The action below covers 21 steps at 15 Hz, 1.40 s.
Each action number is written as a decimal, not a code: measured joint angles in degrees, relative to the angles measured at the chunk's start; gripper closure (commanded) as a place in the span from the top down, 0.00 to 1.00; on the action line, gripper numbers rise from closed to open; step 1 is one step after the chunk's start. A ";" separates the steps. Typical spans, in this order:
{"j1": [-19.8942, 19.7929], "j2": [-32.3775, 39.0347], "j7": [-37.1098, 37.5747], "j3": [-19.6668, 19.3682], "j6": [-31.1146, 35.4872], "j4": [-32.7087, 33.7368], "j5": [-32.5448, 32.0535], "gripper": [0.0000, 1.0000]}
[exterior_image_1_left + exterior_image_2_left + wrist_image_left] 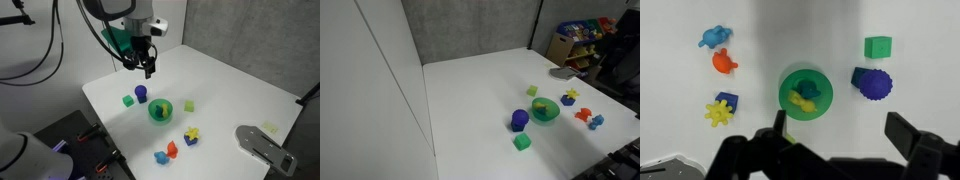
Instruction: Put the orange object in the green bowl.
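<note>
The orange object (724, 62) is a small orange-red piece lying on the white table; it shows in both exterior views (171, 149) (584, 115). The green bowl (785, 93) stands mid-table (153, 113) (538, 113) and holds a yellow piece and a teal piece. My gripper (843, 130) is open and empty. It hangs well above the table (147, 65), over the bare spot just beside the bowl. The orange object lies apart from it, on the far side of the bowl.
A blue piece (712, 38) lies by the orange one. A yellow star (717, 113) sits on a blue block. A purple spiky ball (873, 83), a green cube (878, 46) and a pale green block (189, 104) surround the bowl. A grey object (262, 145) lies near the table edge.
</note>
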 measured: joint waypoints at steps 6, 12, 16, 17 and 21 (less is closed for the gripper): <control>0.00 -0.05 0.00 0.00 0.00 0.04 0.00 1.00; -1.42 1.58 2.36 0.27 1.98 0.13 -4.96 1.00; -4.11 4.09 3.52 -0.07 4.38 0.50 -8.39 1.00; -4.77 4.96 3.52 -0.37 5.20 0.53 -8.96 1.00; -6.84 9.17 3.47 -2.33 9.11 0.50 -10.31 1.00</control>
